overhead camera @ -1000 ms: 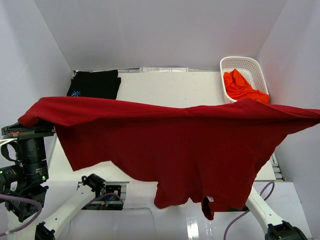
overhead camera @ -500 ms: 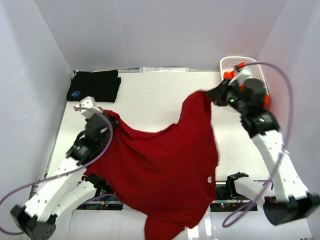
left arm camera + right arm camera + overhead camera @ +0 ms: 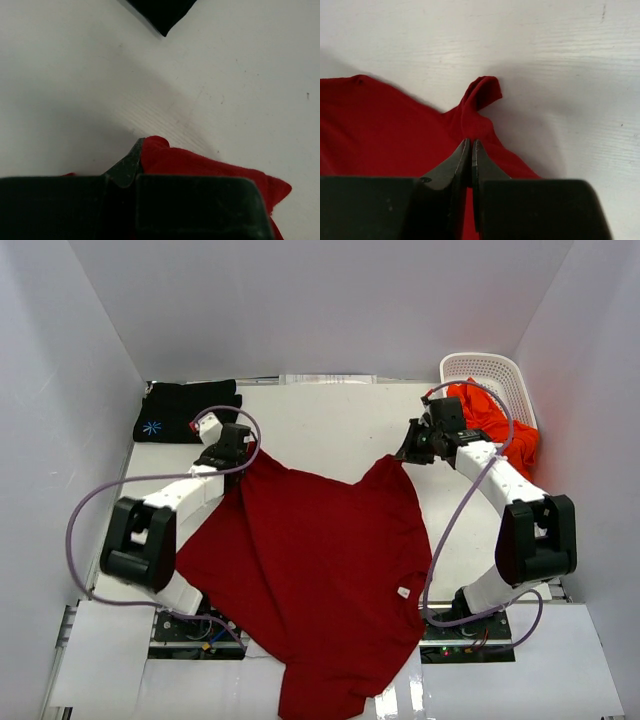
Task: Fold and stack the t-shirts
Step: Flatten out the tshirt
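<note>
The dark red t-shirt (image 3: 310, 560) lies spread on the white table, its near end hanging over the front edge. My left gripper (image 3: 243, 453) is shut on the shirt's far left corner (image 3: 200, 165), low at the table. My right gripper (image 3: 404, 454) is shut on the far right corner (image 3: 480, 97), jaws together (image 3: 470, 143) with cloth pinched between them. The black t-shirt (image 3: 190, 410) with the blue print lies folded at the back left; its corner shows in the left wrist view (image 3: 160, 12). The orange-red t-shirt (image 3: 495, 418) spills from the basket.
The white slotted basket (image 3: 480, 365) stands at the back right corner, close behind my right arm. White walls close in the table on three sides. Bare table (image 3: 330, 425) shows between the two grippers at the back.
The red shirt was held up high and stretched wide a second ago. Both arms have swung inward and down, and the shirt now lies laid out on the table.
</note>
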Action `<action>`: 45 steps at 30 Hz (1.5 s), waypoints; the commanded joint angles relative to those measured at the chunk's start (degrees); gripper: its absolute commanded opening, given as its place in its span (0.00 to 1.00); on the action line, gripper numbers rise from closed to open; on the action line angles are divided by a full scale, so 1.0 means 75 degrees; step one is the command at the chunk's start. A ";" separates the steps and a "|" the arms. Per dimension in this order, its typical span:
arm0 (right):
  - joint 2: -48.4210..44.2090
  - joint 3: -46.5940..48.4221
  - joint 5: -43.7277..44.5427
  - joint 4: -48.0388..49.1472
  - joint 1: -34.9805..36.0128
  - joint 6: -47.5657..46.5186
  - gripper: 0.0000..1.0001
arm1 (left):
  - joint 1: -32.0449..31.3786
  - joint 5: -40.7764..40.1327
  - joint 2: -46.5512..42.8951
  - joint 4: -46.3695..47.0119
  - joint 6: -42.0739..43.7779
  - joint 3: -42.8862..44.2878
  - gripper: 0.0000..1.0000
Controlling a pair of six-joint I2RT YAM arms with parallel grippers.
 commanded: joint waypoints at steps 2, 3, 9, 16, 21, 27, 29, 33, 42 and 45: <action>0.0743 0.0828 0.0336 0.0405 -0.0331 -0.0129 0.08 | 0.0129 0.0580 0.1459 0.0135 -0.0150 0.1271 0.00; 0.0862 0.0888 0.0325 0.0382 -0.0471 -0.0105 0.08 | 0.0140 0.0568 0.1984 0.0099 -0.0138 0.1692 0.00; 0.1530 0.1415 0.0267 0.0417 -0.0870 -0.0163 0.08 | 0.0597 0.1363 0.2832 0.0883 0.0259 0.2409 0.00; 0.2257 0.2258 0.0079 0.0440 -0.1269 -0.0292 0.08 | 0.0855 0.1611 0.3489 0.0346 0.0856 0.3674 0.00; 0.2667 0.2622 0.0021 0.0440 -0.1304 -0.0351 0.08 | 0.0890 0.1341 0.3161 0.0321 0.1220 0.3805 0.33; 0.2808 0.2588 -0.0120 0.0475 -0.1304 -0.0398 0.08 | 0.1007 0.1061 0.2985 0.0111 0.1830 0.4402 0.98; 0.2692 0.2343 -0.0179 0.0674 -0.1316 -0.0386 0.08 | 0.1078 0.0826 0.3043 -0.0170 0.1912 0.4706 0.98; 0.2609 0.2201 -0.0050 0.0803 -0.1304 -0.0409 0.08 | 0.1323 0.0978 0.2939 -0.0323 0.2088 0.5222 0.98; 0.3393 0.3348 0.0197 0.0756 -0.1667 -0.0538 0.08 | 0.1382 0.2017 0.2377 -0.0791 0.2628 0.5411 0.98; 0.3686 0.3991 -0.0060 0.0524 -0.1714 -0.0655 0.14 | 0.1382 0.2476 0.1791 -0.1340 0.2523 0.4956 0.98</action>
